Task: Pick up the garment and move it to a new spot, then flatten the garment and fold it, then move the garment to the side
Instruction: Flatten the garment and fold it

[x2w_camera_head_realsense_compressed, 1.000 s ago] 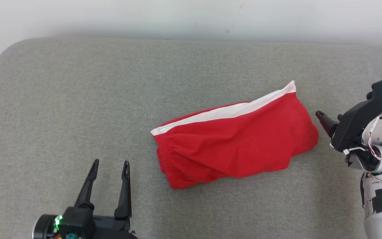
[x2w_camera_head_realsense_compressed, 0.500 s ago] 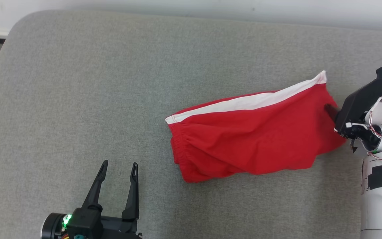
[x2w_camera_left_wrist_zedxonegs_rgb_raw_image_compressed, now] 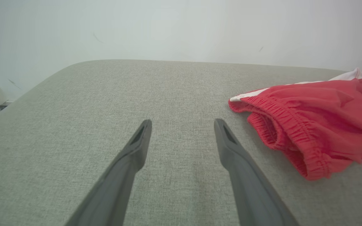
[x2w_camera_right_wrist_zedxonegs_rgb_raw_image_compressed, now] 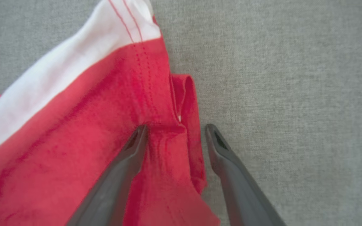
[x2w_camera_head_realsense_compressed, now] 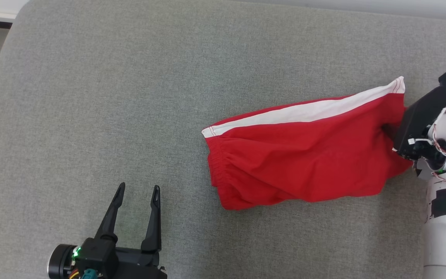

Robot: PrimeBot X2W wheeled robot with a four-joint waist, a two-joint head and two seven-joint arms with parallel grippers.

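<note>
Fingers (x2w_camera_right_wrist_zedxonegs_rgb_raw_image_compressed: 127, 157) of right gripper (x2w_camera_right_wrist_zedxonegs_rgb_raw_image_compressed: 176, 128): apart, straddling the red garment's (x2w_camera_head_realsense_compressed: 304, 155) hem; one tip dents the cloth, the other is over bare grey cushion (x2w_camera_head_realsense_compressed: 130, 97). Nothing clamped. Left gripper (x2w_camera_head_realsense_compressed: 138, 188): fingers apart, empty, well apart from garment.

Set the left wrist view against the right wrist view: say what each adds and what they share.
Left wrist view: the open left gripper over bare cushion, the waistband of the shorts, and a pale wall. Right wrist view: the open right gripper straddling the shorts' hem beside the white stripe. Shared: the red shorts, their stripe, the grey cushion.
</note>
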